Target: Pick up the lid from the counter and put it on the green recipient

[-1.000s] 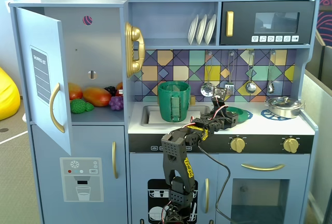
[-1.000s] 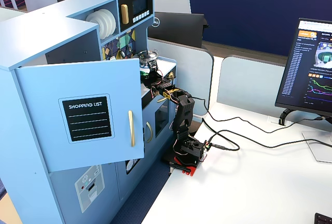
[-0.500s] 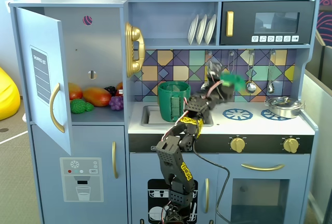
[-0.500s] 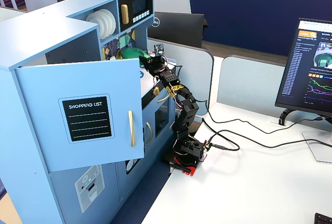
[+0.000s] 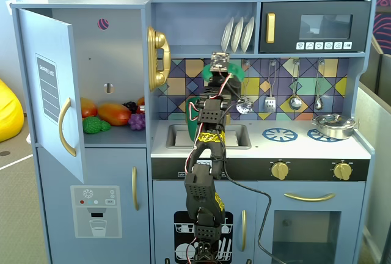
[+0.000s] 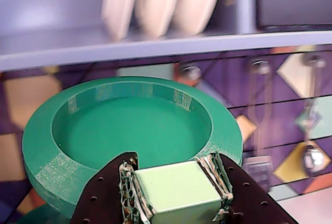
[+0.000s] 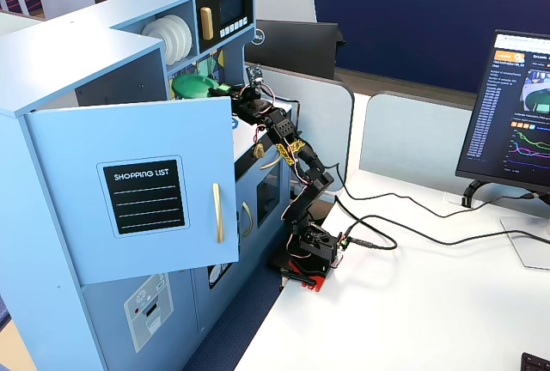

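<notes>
My gripper is shut on the light green knob of the lid, a dark green disc held level in the air in the wrist view. In a fixed view the gripper is raised in front of the tiled backsplash, just under the plate shelf, with the lid's edge showing beside it. The green recipient stands by the sink below, mostly hidden by the arm. From the side, the lid hovers ahead of the gripper, and the recipient is hidden by the door.
White plates stand on the shelf just above the lid. Utensils hang on the backsplash to the right. A silver pot sits on the right burner. The cupboard door is swung open at left, with toy fruit inside.
The gripper lifted the lid off the stove burner and carried it up and to the left, from beside the recipient to above it. The arm now stands nearly upright.
</notes>
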### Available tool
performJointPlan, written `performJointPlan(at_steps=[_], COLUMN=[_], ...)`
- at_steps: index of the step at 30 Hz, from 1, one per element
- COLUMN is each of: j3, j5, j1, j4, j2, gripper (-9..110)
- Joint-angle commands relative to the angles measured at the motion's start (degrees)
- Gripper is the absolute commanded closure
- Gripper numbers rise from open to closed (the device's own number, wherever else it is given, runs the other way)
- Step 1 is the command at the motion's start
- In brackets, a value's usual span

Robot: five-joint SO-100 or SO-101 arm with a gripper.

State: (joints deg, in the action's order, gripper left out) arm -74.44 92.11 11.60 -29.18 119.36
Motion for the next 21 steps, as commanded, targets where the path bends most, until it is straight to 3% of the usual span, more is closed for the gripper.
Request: performJointPlan(at_steps=[1, 21], j3=[3.69, -4.66], j5=[2.2, 3.25], j1=[-4.13, -7.73], j4=[-0.09, 1.41], j2=[2.9, 1.76], gripper=[102, 102])
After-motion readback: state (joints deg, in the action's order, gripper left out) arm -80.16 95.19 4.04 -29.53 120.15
